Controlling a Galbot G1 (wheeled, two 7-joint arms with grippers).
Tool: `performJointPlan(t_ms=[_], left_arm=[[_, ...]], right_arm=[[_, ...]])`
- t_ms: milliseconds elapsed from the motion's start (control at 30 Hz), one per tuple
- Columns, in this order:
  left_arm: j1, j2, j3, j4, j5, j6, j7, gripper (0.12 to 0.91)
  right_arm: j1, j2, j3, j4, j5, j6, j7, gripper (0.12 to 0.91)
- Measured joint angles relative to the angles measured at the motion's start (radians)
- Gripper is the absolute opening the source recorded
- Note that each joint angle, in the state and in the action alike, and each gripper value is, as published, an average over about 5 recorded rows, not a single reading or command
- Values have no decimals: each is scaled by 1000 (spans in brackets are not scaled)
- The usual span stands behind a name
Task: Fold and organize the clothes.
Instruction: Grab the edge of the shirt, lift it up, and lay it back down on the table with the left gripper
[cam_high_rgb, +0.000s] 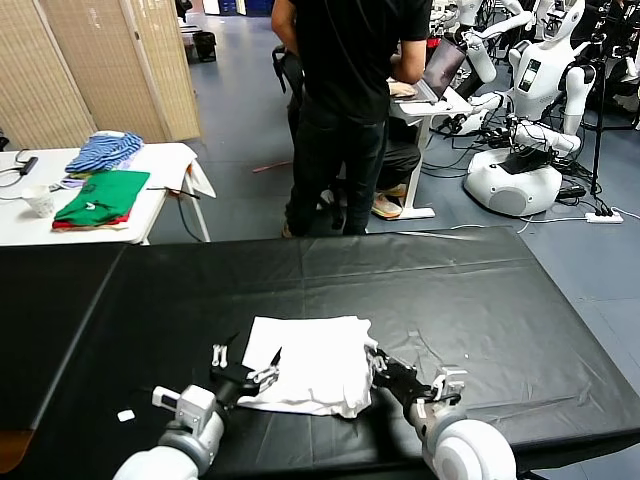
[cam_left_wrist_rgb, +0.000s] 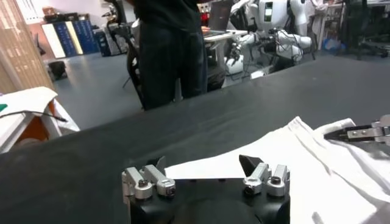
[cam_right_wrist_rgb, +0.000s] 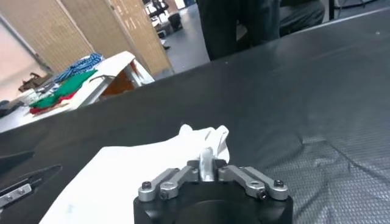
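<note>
The clothes are one white T-shirt (cam_high_rgb: 310, 375), lying partly folded near the front edge of the black table (cam_high_rgb: 450, 290). My left gripper (cam_high_rgb: 248, 362) is at the shirt's left edge, open, its fingers hovering above the hem (cam_left_wrist_rgb: 204, 163) without gripping the cloth. My right gripper (cam_high_rgb: 378, 362) is at the shirt's right edge, and its fingers are shut together on a bunched bit of the white fabric (cam_right_wrist_rgb: 208, 155). The shirt (cam_right_wrist_rgb: 134, 179) spreads away from that pinch toward the left gripper (cam_right_wrist_rgb: 24, 179). No pink logo shows.
A person in black (cam_high_rgb: 345, 110) stands just behind the table's far edge. A white side table (cam_high_rgb: 150, 195) at far left holds green and red folded garments (cam_high_rgb: 100, 198) and a blue striped garment (cam_high_rgb: 105, 150). Parked robots (cam_high_rgb: 525, 150) stand at back right. A small white scrap (cam_high_rgb: 125, 415) lies front left.
</note>
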Motion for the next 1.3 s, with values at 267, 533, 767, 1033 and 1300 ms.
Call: performJointPlan(t_ms=[267,533,767,1033,1300], left_arm=[[7,1,0,-5,1,-2,0,907],[8,-1,0,-9,0,-4,0,907],[8,-1,-2,-11,-5,-5,0,907],[3,3,-9,-18,-31,-3,-3,907],[-10,4,-10,-2,-56,-12,-6,907]], right_arm=[[7,0,6,-9,-37,47,-22,142],[-2,7,3,-41,-70,53,2,142],[-1,20,-15,-53,-103,52,-2,225],[-20,15,13,-16,-159,77,-12,700],[-86,3,59,76,-235,124,-47,904]])
